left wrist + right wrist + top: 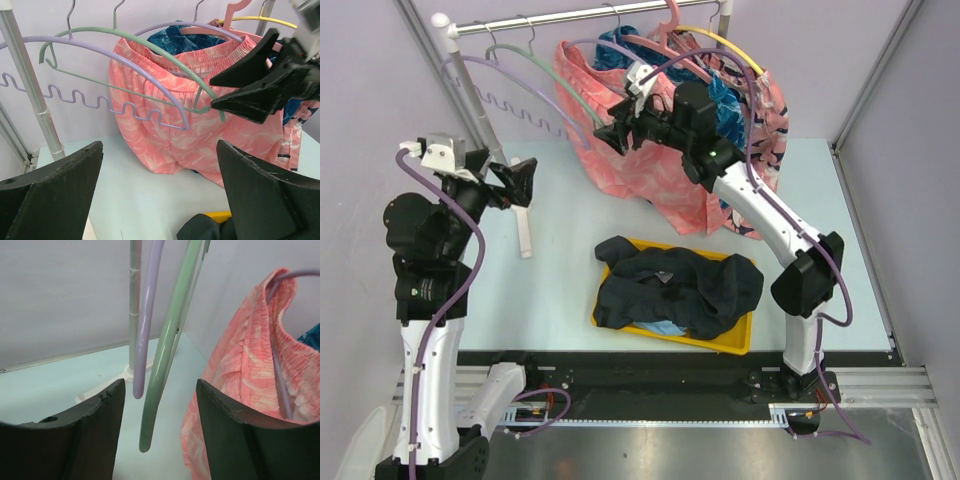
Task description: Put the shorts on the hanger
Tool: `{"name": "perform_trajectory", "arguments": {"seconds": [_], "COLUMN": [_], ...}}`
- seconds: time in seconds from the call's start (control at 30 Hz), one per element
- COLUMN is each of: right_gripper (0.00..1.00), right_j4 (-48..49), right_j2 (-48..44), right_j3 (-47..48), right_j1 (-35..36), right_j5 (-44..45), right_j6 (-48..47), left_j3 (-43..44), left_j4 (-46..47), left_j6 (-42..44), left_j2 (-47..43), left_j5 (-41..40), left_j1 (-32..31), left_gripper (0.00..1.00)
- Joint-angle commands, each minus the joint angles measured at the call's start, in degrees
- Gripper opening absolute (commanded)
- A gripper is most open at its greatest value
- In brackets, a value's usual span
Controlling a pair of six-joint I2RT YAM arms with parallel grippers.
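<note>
**Shorts** (680, 285): dark, crumpled in a heap, lying in the yellow tray (725, 346) on the pale table (560, 270) between the two arm bases. A scrap of light blue fabric (665, 328) shows under the near edge. Neither arm touches them.

**Hanger** (167, 355): mint-green plastic, hanging by its hook from the silver rail (570, 16) at the back. It is bare. Its right shoulder slopes down in front of the pink shorts.

**Right gripper** (214, 92): raised to the rack, with its jaws partly spread to either side of the mint hanger's right shoulder end. A gap shows on each side of the plastic, so there is no pinch.

**Left gripper** (160, 145): spread wide and holding nothing, facing the rack from the left, high over the table and beside the rack pole (30, 85).

**Lavender hanger** (146, 330): wavy lower bar, bare, hanging just beside the mint one.

**Pink patterned shorts** (200, 145): hung on another lavender hanger, right of the mint one, with a blue garment (175, 37) behind.

**Pink hanger** (235, 12) and **yellow hanger** (270, 20): further right on the rail.
</note>
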Motion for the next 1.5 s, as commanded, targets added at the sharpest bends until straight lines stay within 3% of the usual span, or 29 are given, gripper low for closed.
{"name": "perform_trajectory", "arguments": {"seconds": [0.0,0.2,0.63,1.47], "right_gripper": [0.61,0.52,0.00,0.00], "right_j4": [-0.95,-0.86,4.76,24.27], "right_j2": [2.76,5.31,5.76,-5.49], "right_j3": [4.30,4.83,6.24,-6.50], "right_j1": [0.82,1.61,1.88,-4.19], "right_j5": [2.38,4.93,7.48,7.05], "right_j6": [-2.65,-3.98,-2.22,12.27], "left_j3": [-0.04,0.04,0.22,3.38], "left_j4": [0.76,0.50,1.47,4.45], "left_j6": [0.28,0.38,0.37,-0.86], "left_j2": [-0.25,0.72,2.56,8.54], "left_j5": [0.93,1.11,1.29,2.08], "left_j1": [0.62,0.62,0.62,0.62], "left_gripper": [1.00,1.00,1.00,1.00]}}
